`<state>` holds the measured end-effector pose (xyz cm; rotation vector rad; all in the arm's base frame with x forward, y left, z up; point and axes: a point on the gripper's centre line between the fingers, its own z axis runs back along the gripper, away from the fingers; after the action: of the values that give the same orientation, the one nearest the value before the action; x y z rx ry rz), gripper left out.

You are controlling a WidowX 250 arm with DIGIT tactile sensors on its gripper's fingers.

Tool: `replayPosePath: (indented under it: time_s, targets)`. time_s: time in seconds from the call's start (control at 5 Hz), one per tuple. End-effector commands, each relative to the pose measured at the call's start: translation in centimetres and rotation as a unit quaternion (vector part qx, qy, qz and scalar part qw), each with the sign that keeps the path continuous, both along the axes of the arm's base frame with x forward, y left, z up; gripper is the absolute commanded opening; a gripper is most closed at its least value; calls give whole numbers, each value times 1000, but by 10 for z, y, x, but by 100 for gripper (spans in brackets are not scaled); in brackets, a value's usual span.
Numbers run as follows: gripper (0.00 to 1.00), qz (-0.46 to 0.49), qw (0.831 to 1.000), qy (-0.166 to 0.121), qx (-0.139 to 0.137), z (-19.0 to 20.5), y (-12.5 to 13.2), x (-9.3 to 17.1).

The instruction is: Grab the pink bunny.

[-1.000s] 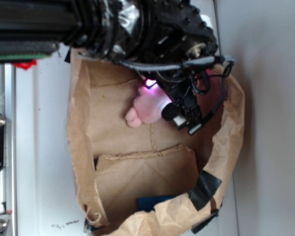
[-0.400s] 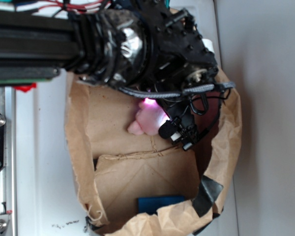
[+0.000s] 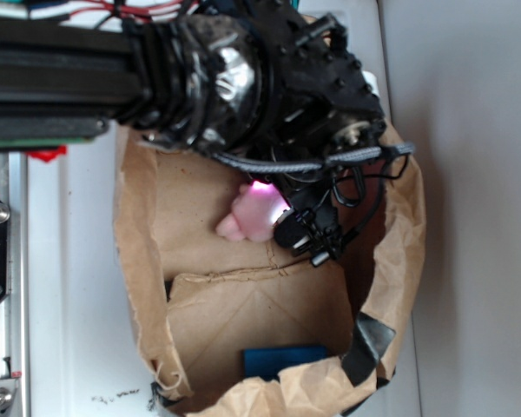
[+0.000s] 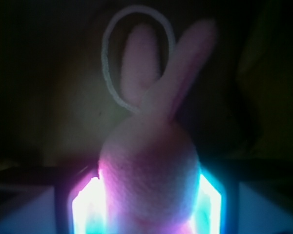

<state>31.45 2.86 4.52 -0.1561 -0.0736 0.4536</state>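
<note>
My pincer (image 4: 149, 204) has the pink bunny (image 4: 149, 170) by its body, glowing pads pressed on both flanks. It sits inside the paper bag (image 3: 399, 252); lifting too fast could let the soft plush slip free, I judge, or snag its cord loop (image 4: 136, 53)

Pink bunny (image 3: 253, 215): soft plush cloth, matt, fine fuzzy nap; thin smooth cord loop (image 4: 136, 53) at its ears. Paper bag (image 3: 148, 261) around the bunny: brown kraft paper, matt, creased and crumpled, rim torn, patched with glossy black tape (image 3: 365, 343). Gripper (image 3: 286, 221) on the bunny: black plastic, glowing pads (image 4: 85, 207) translucent. Arm (image 3: 217, 78) above it: black, shiny wrap.
</note>
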Motion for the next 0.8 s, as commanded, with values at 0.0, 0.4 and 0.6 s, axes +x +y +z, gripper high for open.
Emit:
replayPosePath:
  time_s: [0.0,0.4,0.6]
  targets:
    - [0,-88,995,-34,35,75,6,-3]
    - [0,-146,984,-52,86,108,-16,-17]
    - [0,-185,972,-83,120,123,-28,-16]
